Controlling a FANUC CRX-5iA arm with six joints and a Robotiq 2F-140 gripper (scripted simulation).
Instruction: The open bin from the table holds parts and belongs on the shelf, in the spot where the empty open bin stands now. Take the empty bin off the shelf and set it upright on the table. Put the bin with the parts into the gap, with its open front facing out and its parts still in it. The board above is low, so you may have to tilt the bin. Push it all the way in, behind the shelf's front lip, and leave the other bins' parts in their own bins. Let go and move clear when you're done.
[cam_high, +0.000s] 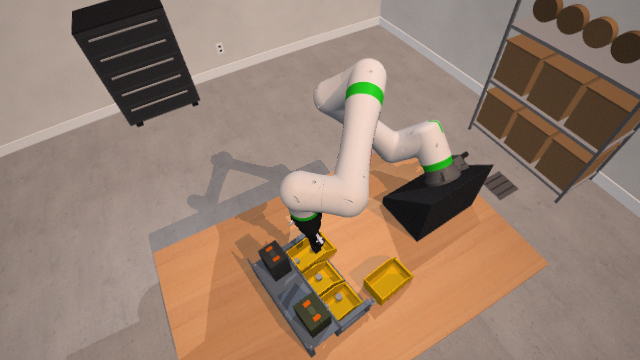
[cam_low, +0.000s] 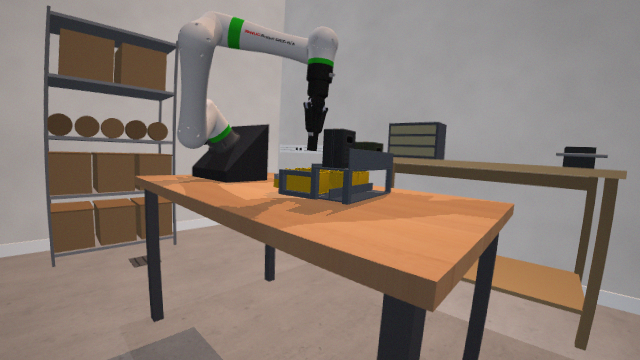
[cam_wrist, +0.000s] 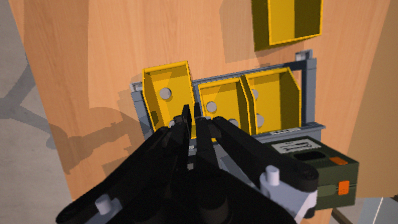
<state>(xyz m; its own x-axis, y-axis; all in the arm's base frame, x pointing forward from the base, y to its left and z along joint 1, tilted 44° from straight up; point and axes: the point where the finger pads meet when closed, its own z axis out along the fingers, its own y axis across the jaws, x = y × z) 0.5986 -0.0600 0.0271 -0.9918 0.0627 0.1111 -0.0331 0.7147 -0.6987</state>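
Observation:
The empty bin (cam_high: 388, 281) (cam_wrist: 295, 22) stands upright on the table, in front of the shelf. The shelf (cam_high: 356, 319) (cam_low: 347, 187) (cam_wrist: 311, 95) holds three yellow bins. The end bin (cam_high: 306, 257) (cam_wrist: 174, 106) holds round grey parts; it sits slightly skewed, its front edge sticking out past the shelf's front rail and past the other bins. The middle bin (cam_high: 327, 276) (cam_wrist: 225, 98) and the far bin (cam_high: 347, 302) (cam_wrist: 277, 97) sit in line, with parts inside. My gripper (cam_high: 316, 249) (cam_low: 312, 149) (cam_wrist: 193, 111) is shut and empty, above the end bin near its inner side wall.
A black case (cam_high: 274, 261) (cam_low: 336, 148) and a green case (cam_high: 312, 315) (cam_wrist: 325, 172) stand on the shelf's upper board, behind the bins. The robot's black base (cam_high: 440, 205) (cam_low: 240, 155) is on the table's far side.

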